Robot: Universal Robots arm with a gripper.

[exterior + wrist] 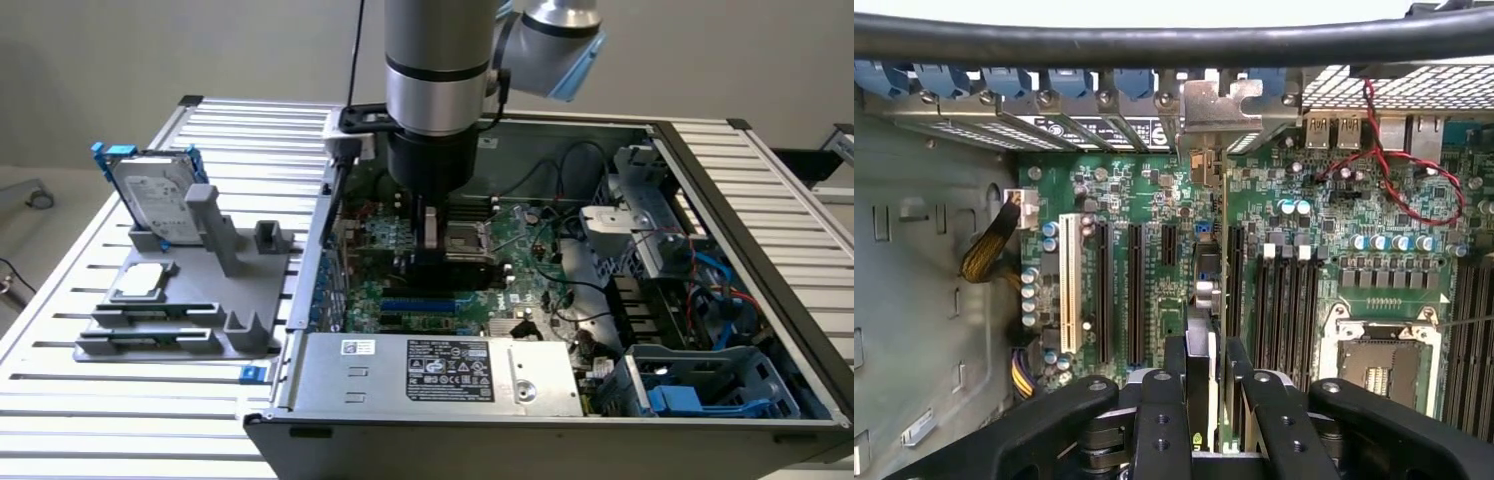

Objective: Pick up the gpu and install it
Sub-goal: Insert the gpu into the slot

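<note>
- The gpu point(1206, 300) is seen lifted and carried into the open case. It is held edge-on above the motherboard point(1154, 200), with its metal bracket point(1219, 110) at the motherboard's rear edge, among the blue latches point(1004, 80).
- The gripper point(1204, 352) is clamped on the gpu. The card is pinched between the two black fingers point(1174, 365).
- The pick-up is judged done. Installation is judged under way, with the card lined up along the long black slots point(1134, 290) on the motherboard. Whether its edge is fully seated cannot be told.
- In the exterior view, the gripper point(434, 235) is lowered straight down over the middle of the motherboard point(521, 240).
- The motherboard is a green, densely studded board with small round capacitors. One white slot point(1069, 280) is set beside the black ones, and a square metal-framed processor socket point(1374, 365) lies to the other side of the card.
- The fingers are matt black, jointed and bolted. The bracket is thin, bare bent metal.
</note>
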